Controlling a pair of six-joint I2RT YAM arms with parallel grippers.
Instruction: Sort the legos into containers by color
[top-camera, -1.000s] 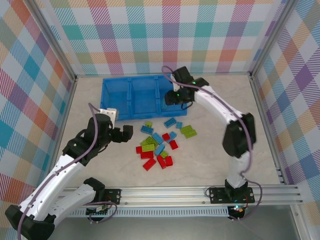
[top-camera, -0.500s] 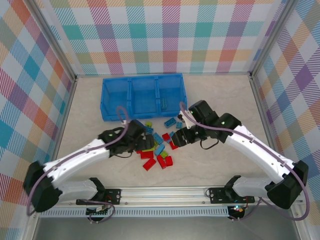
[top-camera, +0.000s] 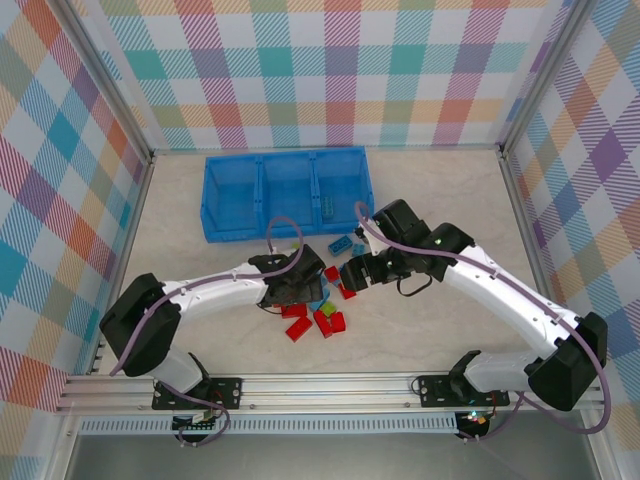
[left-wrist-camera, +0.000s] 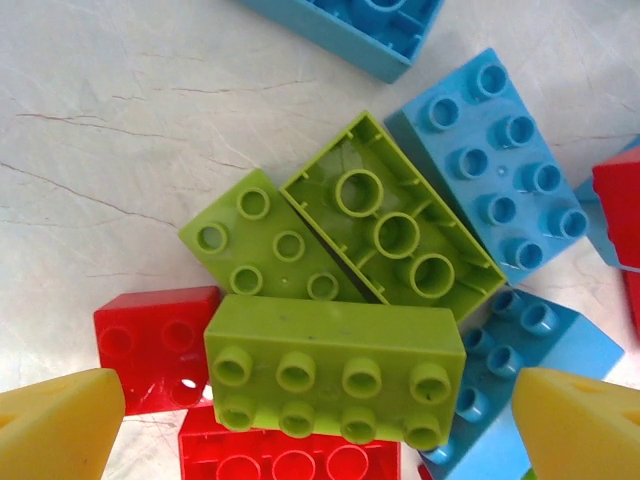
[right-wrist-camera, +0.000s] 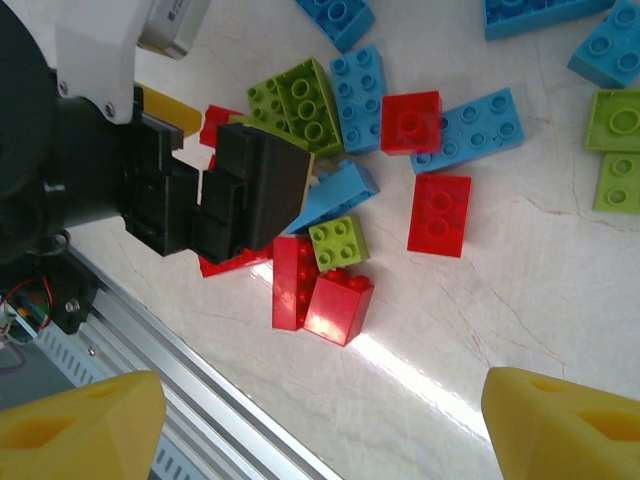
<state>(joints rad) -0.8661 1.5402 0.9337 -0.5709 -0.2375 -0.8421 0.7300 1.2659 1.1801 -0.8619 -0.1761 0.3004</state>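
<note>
Red, lime green and light blue legos (top-camera: 318, 322) lie in a heap on the table in front of the blue tray of containers (top-camera: 285, 155). One blue brick (top-camera: 328, 207) lies in the right compartment. My left gripper (top-camera: 300, 288) is low over the heap and open. In its wrist view the yellow fingertips (left-wrist-camera: 55, 425) stand either side of a long green brick (left-wrist-camera: 335, 370), apart from it. My right gripper (top-camera: 352, 275) hovers at the heap's right side, open, with bare table between its fingertips (right-wrist-camera: 565, 425). Red bricks (right-wrist-camera: 318, 285) lie just ahead of it.
An aluminium rail (top-camera: 330, 385) runs along the near table edge, well away from the right gripper (right-wrist-camera: 200, 380). The left gripper's black body (right-wrist-camera: 200, 190) sits close to the right gripper over the heap. Checkered walls enclose the table on three sides.
The right arm came back from the tray's right compartment to the heap, leaving a blue brick there, and its jaws spread wider. The left arm swung right and down onto the heap.
</note>
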